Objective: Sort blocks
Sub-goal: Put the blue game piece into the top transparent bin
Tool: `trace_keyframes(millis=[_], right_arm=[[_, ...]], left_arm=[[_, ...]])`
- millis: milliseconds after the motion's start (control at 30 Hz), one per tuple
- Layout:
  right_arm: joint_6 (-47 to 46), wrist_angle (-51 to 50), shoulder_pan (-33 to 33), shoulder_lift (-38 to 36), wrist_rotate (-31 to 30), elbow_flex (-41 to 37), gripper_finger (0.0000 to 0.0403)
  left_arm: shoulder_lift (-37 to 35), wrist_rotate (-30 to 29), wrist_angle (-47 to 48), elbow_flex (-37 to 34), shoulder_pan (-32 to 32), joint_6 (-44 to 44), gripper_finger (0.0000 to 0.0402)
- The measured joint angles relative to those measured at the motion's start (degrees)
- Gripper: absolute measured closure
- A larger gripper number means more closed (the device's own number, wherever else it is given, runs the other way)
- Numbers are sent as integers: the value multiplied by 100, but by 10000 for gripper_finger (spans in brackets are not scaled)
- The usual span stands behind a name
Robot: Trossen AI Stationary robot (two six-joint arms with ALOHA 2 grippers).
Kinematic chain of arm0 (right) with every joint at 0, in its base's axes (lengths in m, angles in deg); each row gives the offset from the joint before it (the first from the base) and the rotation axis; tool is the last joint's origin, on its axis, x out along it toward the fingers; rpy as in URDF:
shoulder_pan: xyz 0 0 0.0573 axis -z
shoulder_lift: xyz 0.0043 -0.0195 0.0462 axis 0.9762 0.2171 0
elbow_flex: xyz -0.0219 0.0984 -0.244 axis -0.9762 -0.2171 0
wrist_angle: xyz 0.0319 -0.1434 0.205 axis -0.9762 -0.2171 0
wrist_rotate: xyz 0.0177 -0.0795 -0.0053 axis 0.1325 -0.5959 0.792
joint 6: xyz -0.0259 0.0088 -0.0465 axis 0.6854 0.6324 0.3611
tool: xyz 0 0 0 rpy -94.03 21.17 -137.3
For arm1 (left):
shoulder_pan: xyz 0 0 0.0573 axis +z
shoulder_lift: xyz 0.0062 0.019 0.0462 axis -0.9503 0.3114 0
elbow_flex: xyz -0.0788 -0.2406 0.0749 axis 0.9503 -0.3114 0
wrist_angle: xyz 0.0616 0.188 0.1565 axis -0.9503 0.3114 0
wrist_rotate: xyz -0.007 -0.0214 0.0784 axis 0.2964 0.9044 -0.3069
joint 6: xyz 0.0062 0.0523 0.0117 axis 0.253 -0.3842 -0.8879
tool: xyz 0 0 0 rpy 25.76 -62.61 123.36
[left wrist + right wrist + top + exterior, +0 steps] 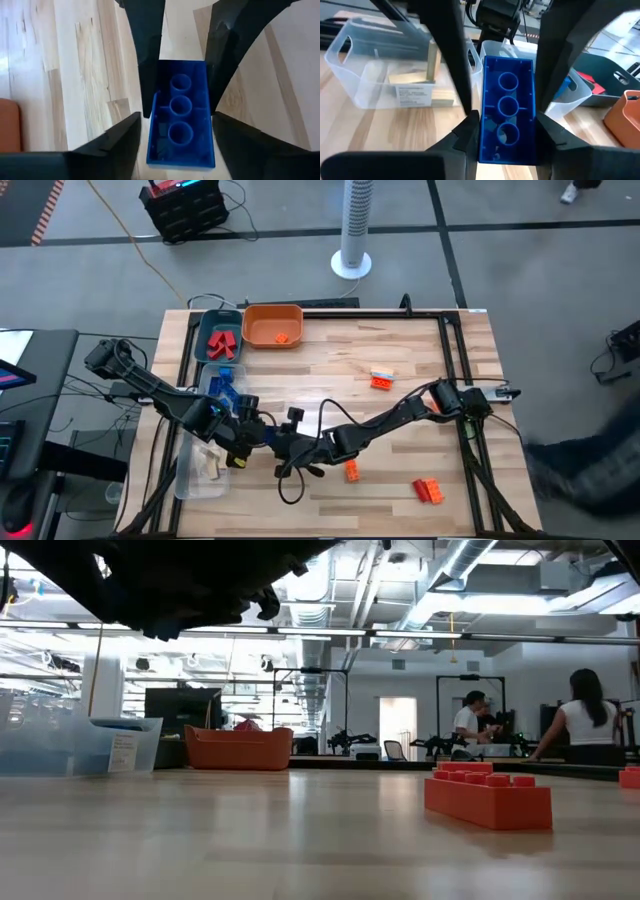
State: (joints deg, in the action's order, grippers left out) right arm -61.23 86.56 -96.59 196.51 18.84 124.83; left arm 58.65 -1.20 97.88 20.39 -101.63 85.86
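Note:
A blue block [180, 120] [507, 115] hangs over the table beside the clear trays, with its hollow underside turned up. My right gripper [507, 122] [282, 442] is shut on it, reaching in from the table's right. My left gripper [176, 120] [250, 430] comes from the left, slanting down. It is open, with a finger on either side of the block's other end, very close. Whether they touch it I cannot tell. Orange blocks [381, 379] [352, 471] [428, 490] lie flat on the table. My right gripper pinches the blue block's two long sides [482, 135] between its two fingers, at the end nearer that gripper. The fingers come nearly level from the table's right and lie along the block. The block is lifted clear of the table, hollow side up.
At the left stand a teal tray [205, 340] with red blocks, an orange tray [272, 312] with an orange block, a clear tray [212, 380] with blue blocks and a clear tray [190, 475] with wooden blocks. People sit in the room beyond [580, 720].

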Motion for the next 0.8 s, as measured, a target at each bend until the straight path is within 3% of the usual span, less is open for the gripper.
trace_keyframes(millis=[167, 333, 467, 667, 800], right_arm=[[-26, -42, 2, 0, 6, -2, 244], [-131, -416, 4, 0, 4, 1, 202], [-574, -1309, 5, -55, 22, -10, 177], [-1143, -2223, 38, -105, 43, -6, 171], [-1150, -2244, 45, -110, 42, -6, 176]], left_arm=[[0, -2, 27, 0, 0, 61, 264], [2, -30, 258, 0, 2, 291, 268], [-9, 143, 1442, 141, 111, 848, 268], [-10, 372, 3731, 110, 569, 1784, 268], [-97, 592, 3859, -292, 1018, 1837, 268]])
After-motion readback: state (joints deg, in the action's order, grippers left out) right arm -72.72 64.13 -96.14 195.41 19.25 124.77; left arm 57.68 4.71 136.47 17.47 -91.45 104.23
